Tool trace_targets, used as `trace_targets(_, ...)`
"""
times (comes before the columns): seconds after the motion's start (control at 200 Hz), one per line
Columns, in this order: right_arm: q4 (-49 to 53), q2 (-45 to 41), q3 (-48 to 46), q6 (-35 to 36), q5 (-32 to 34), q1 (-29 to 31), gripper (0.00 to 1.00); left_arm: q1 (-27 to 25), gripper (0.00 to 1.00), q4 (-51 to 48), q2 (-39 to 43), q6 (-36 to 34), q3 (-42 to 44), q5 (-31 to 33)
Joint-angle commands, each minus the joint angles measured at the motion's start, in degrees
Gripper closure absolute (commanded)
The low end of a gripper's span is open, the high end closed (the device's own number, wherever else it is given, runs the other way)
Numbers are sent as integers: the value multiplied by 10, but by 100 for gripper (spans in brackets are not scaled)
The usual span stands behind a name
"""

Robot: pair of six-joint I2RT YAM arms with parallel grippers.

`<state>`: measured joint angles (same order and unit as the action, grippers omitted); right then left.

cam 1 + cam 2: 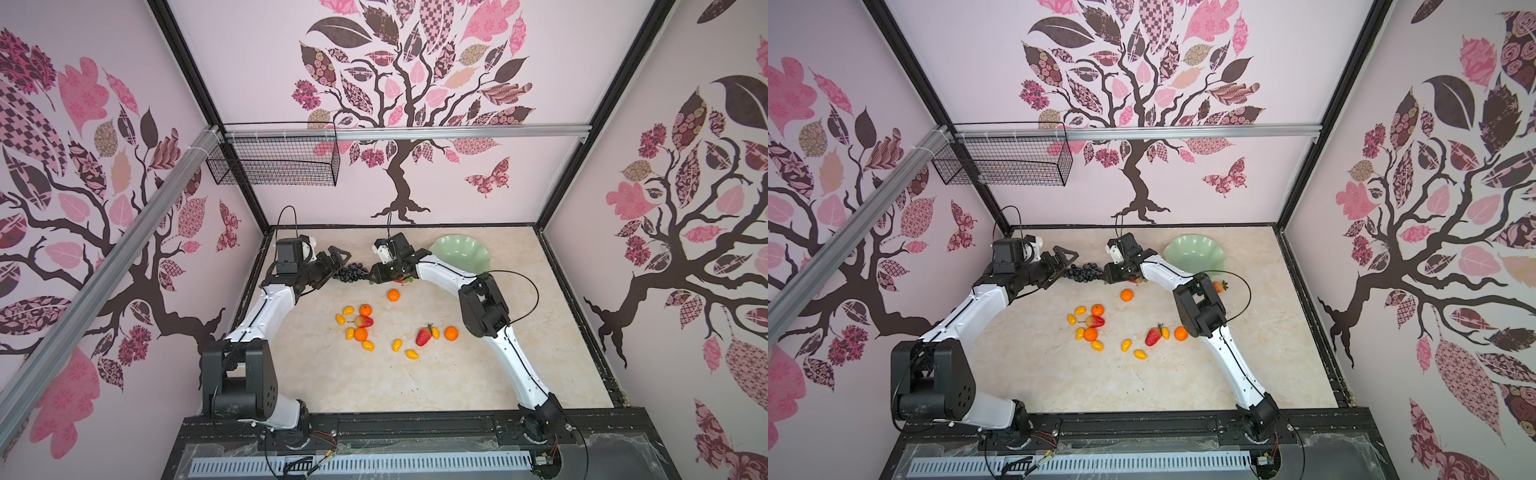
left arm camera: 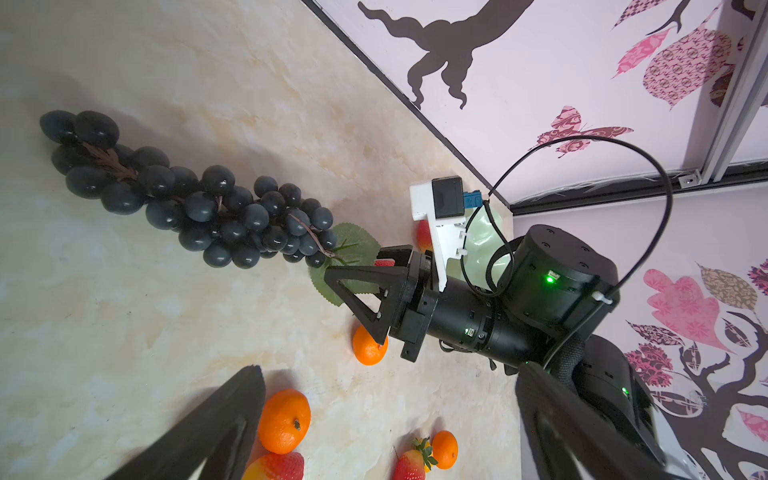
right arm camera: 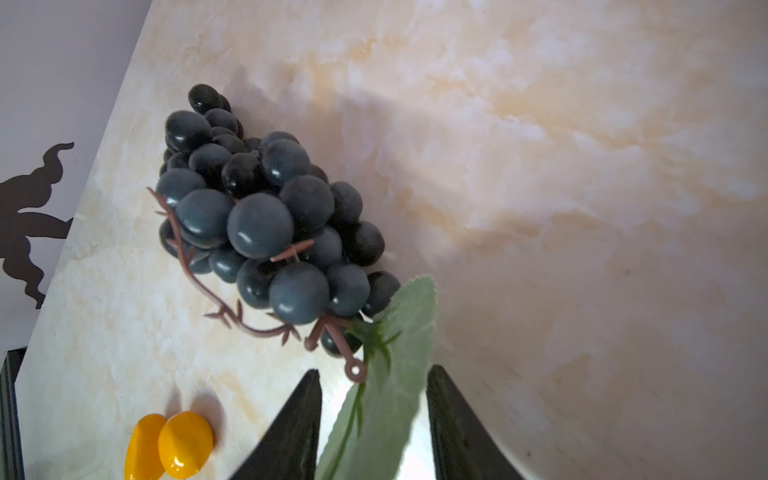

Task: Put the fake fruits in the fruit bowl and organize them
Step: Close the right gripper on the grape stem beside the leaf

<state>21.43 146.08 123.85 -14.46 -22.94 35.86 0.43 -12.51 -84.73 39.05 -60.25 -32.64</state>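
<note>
Because the grapes (image 3: 266,216) look light but floppy, the stem (image 3: 249,330) by the leaf (image 3: 401,324) seems the firmest hold; right pincer (image 3: 372,372) straddles that leaf, closing; left pincer (image 2: 388,370) gapes empty.

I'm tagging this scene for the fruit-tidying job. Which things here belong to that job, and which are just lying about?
Belongs to the job:
- fruit bowl
- grape bunch
- tangerines
- kumquats
- strawberries

Just there:
- black wire basket, up by the back wall
- aluminium rail
- tree decal
</note>
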Motion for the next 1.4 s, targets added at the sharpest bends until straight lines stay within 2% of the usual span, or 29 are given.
trace_targets(0.0,13,30,39,1,-23,-1,55,-3,1,4,-5,-7,7,-1)
trace_targets(0.18,18,40,56,5,-28,-1,56,-3,1,5,-7,-6,8,-3)
trace_targets(0.385,39,62,97,4,-32,-2,61,-3,1,5,-9,-6,7,-4)
trace_targets(0.685,44,67,101,1,-35,-2,62,-4,1,5,-10,-6,7,-6)
trace_targets(1.396,62,34,80,17,-24,-2,86,-3,1,-12,-10,-21,-6,-15)
